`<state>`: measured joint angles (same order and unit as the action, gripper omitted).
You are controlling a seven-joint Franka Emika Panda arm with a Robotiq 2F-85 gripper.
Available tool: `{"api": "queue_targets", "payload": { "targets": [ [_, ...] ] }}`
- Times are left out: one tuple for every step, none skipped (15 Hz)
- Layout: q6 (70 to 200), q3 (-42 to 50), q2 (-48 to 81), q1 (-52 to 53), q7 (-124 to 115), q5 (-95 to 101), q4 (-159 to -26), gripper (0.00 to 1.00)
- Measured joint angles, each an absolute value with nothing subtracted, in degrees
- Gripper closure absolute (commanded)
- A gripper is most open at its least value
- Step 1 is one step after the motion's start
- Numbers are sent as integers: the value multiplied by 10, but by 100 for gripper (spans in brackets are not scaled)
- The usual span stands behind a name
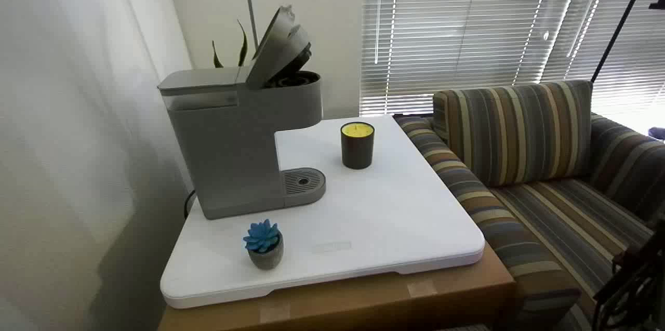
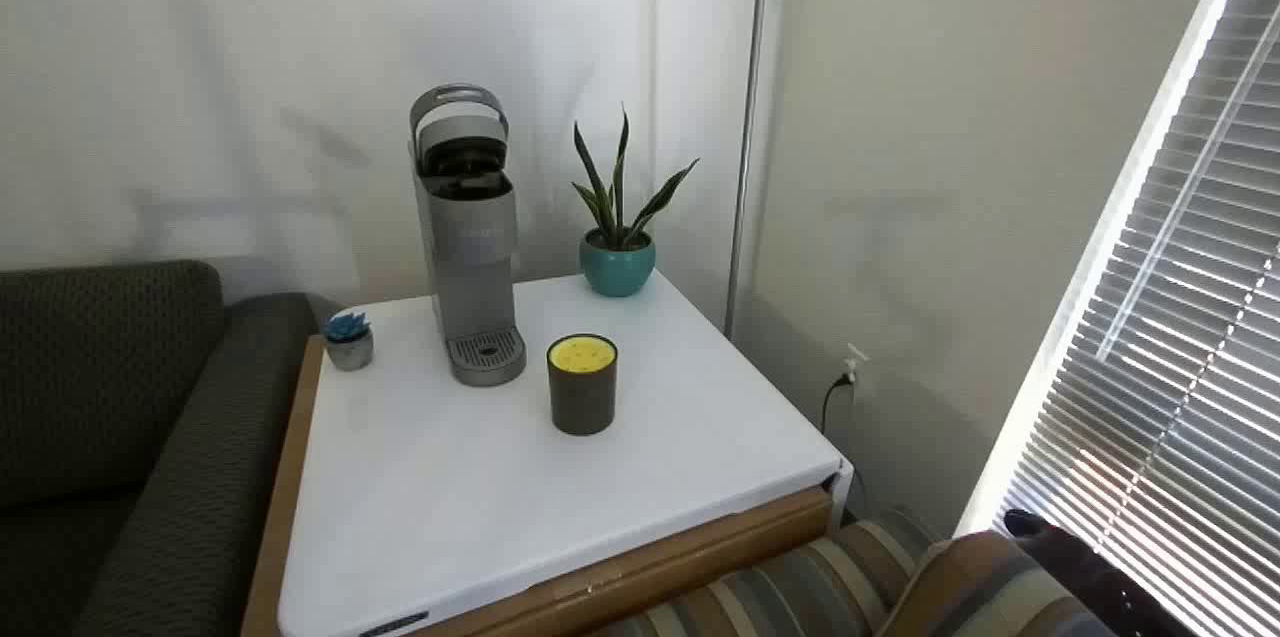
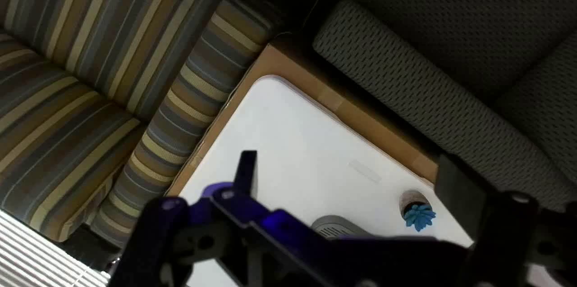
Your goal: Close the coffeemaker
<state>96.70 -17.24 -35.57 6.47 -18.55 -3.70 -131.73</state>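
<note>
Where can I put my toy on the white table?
Biggest bare patch: the white table between the candle, blue succulent and striped chair. A smaller one lies between the candle and teal pot. It's tight between the candle and the coffeemaker.

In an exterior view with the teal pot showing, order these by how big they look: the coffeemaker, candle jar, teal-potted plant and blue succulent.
In an exterior view, largest first:
1. Coffeemaker
2. Teal-potted plant
3. Candle jar, standing nearest the camera of these
4. Blue succulent, pot included
</note>
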Motion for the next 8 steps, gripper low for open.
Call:
{"api": "queue_targets", "payload": {
  "targets": [
    [967,-172,-356,65,-185,-37,-1317,0],
    [967,-172,-356,65,-185,-37,-1317,0],
    [970,-172,-356,65,-186,-37,-1317,0],
    [979,-170,-356,65,-187,-41,-1317,0],
    [994,-167,-355,65,-187,-48,-1317,0],
    [1014,-163,-352,65,-187,-59,-1316,0],
    [1036,-158,-348,65,-188,-71,-1314,0],
    [1059,-153,-342,65,-192,-85,-1311,0]
  ]
}}
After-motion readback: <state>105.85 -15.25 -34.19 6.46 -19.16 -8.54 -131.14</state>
